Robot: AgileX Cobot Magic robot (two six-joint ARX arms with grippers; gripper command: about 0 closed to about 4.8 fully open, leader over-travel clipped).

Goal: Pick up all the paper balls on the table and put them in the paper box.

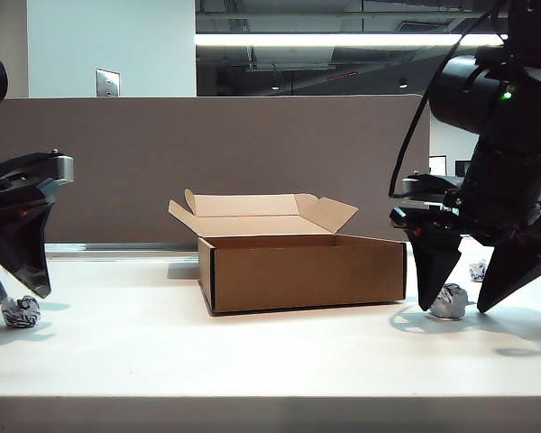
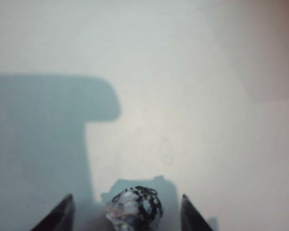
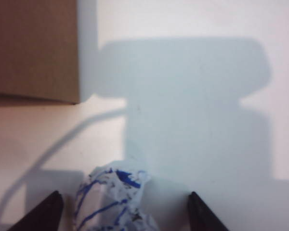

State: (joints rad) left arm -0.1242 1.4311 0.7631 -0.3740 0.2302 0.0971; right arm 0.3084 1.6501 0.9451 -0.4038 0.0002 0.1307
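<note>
Three paper balls on table, paper box appears empty. L gripper, R gripper: jaws wide, each straddling ball, none gripped.

Matte brown cardboard paper box; crumpled printed paper balls; smooth matte white table; matte black plastic-looking left gripper, right gripper
</note>
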